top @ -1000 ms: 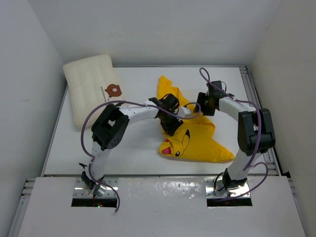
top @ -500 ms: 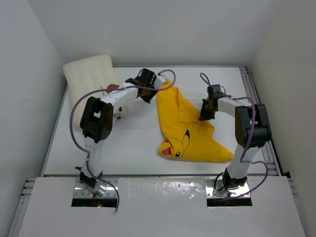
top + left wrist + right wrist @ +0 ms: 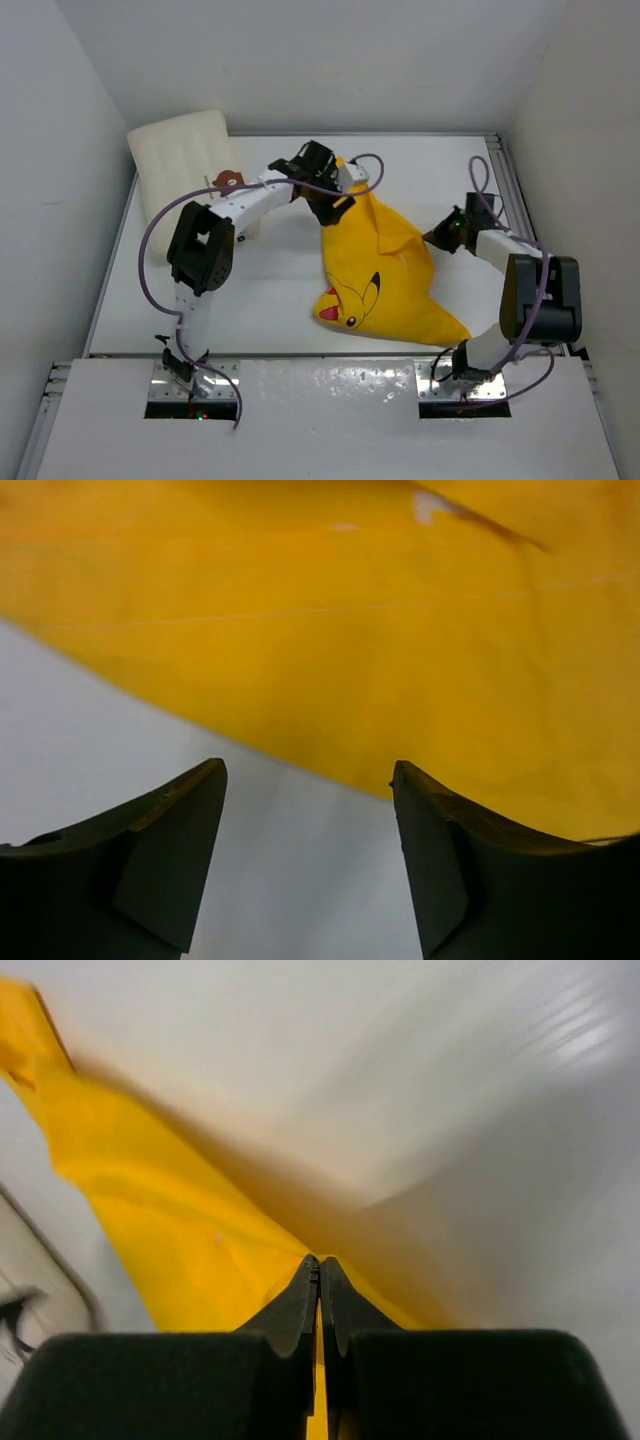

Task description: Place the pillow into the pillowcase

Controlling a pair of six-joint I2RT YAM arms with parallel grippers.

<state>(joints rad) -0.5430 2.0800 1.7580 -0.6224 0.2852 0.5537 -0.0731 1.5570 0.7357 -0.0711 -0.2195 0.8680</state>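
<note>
The pillow [image 3: 178,160], cream-white and puffy, lies at the table's far left corner against the wall. The pillowcase [image 3: 385,275] is a crumpled yellow cloth with a Pikachu face, spread across the middle of the table. My left gripper [image 3: 336,196] is at the pillowcase's far corner. In the left wrist view it [image 3: 308,772] stands open with bare table between the fingers and the yellow cloth [image 3: 380,630] just beyond the tips. My right gripper [image 3: 442,236] is at the cloth's right edge. In the right wrist view it [image 3: 320,1262] is shut on a fold of the pillowcase [image 3: 170,1210].
A small brown bear face is printed on the pillow near its right edge, close to the left arm. White walls enclose the table [image 3: 270,290] on three sides. A metal rail [image 3: 515,190] runs along the right edge. Purple cables loop over both arms.
My left gripper has opened and now sits at the pillowcase's far corner. My right gripper has drawn the cloth's right edge toward the right, and the pillowcase has shifted and stretched.
</note>
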